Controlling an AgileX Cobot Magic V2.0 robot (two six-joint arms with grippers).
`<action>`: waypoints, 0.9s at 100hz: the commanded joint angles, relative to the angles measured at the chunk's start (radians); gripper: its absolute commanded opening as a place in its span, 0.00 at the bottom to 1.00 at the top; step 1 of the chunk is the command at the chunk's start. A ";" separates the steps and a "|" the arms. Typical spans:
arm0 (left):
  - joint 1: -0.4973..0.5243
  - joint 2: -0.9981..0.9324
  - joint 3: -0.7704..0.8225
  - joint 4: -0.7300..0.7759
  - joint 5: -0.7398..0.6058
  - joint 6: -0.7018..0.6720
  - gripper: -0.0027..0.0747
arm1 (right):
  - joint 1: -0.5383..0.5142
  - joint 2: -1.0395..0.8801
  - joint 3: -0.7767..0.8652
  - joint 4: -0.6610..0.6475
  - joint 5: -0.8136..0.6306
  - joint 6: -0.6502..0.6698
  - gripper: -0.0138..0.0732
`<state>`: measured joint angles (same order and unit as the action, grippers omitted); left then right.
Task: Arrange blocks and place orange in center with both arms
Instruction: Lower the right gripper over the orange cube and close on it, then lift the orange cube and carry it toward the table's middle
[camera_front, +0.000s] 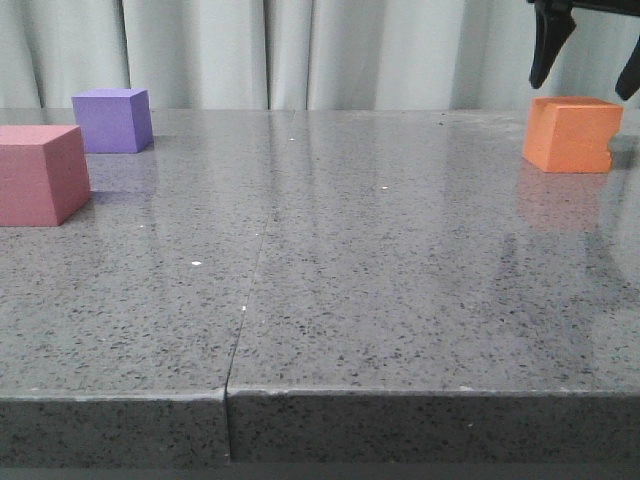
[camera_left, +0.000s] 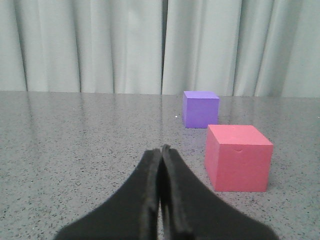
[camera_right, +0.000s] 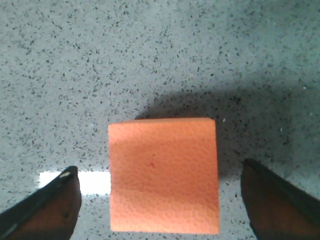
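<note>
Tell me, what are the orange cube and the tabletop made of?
The orange cube looks like matte foam: its top has a fine leathery grain with no shine, and one edge is notched. The tabletop appears to be polished speckled grey stone or an imitation; it mirrors the cubes faintly.

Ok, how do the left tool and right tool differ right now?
The left tool is shut, fingers pressed together, holding nothing; the right tool is open, one finger on each side of the orange cube. The left tool sits low over the table, pointing toward the pinkish-red cube and purple cube; the right tool hangs directly above the orange cube. Both are black and two-fingered.
</note>
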<state>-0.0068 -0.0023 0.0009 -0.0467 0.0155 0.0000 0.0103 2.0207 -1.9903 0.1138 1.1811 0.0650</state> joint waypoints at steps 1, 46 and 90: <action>0.002 -0.034 0.048 -0.009 -0.082 0.000 0.01 | -0.002 -0.034 -0.036 0.007 -0.026 -0.017 0.89; 0.002 -0.034 0.048 -0.009 -0.082 0.000 0.01 | -0.002 0.041 -0.036 0.007 -0.014 -0.028 0.68; 0.002 -0.034 0.048 -0.009 -0.082 0.000 0.01 | -0.002 0.047 -0.044 0.072 0.034 -0.017 0.43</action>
<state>-0.0068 -0.0023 0.0009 -0.0467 0.0155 0.0000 0.0103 2.1262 -1.9969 0.1349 1.1904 0.0522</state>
